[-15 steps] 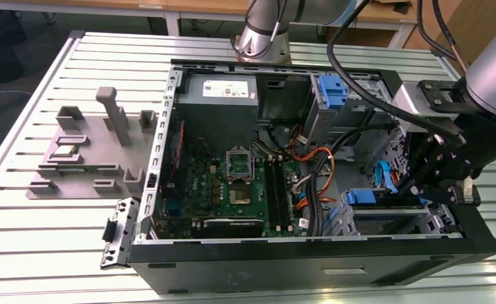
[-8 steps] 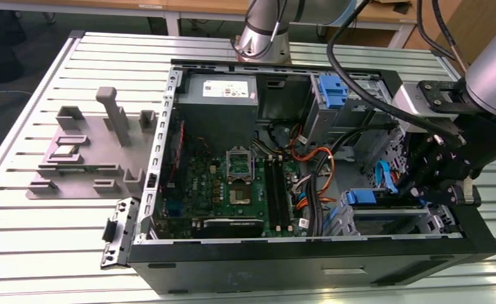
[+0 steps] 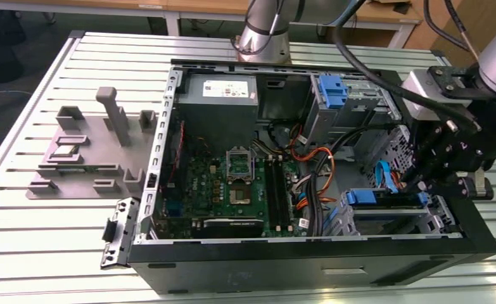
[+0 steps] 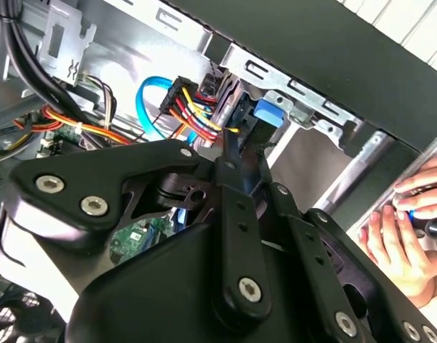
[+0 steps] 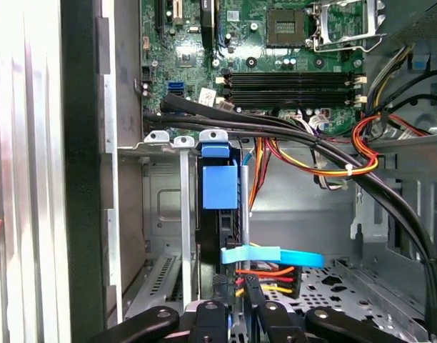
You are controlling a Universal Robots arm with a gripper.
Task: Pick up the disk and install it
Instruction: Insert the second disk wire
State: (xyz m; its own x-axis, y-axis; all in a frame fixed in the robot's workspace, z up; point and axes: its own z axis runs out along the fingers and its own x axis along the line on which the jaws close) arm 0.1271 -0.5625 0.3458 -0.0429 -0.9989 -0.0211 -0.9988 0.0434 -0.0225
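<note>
**One disk seated in the case's drive cage**

One gripper (image 5: 233, 300) hangs just behind the single disk (image 5: 220, 187), fingers nearly pressed together, gripping nothing. The disk stands on edge in the computer case's (image 3: 315, 263) corner cage. One person's hand (image 4: 408, 229) rests outside.

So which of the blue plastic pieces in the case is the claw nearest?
The lower one, at the drive bay beside the claw. The other blue piece sits far up beside the grey power box.

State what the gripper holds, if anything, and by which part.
The gripper holds nothing; the disk stands upright in the drive bay.
</note>
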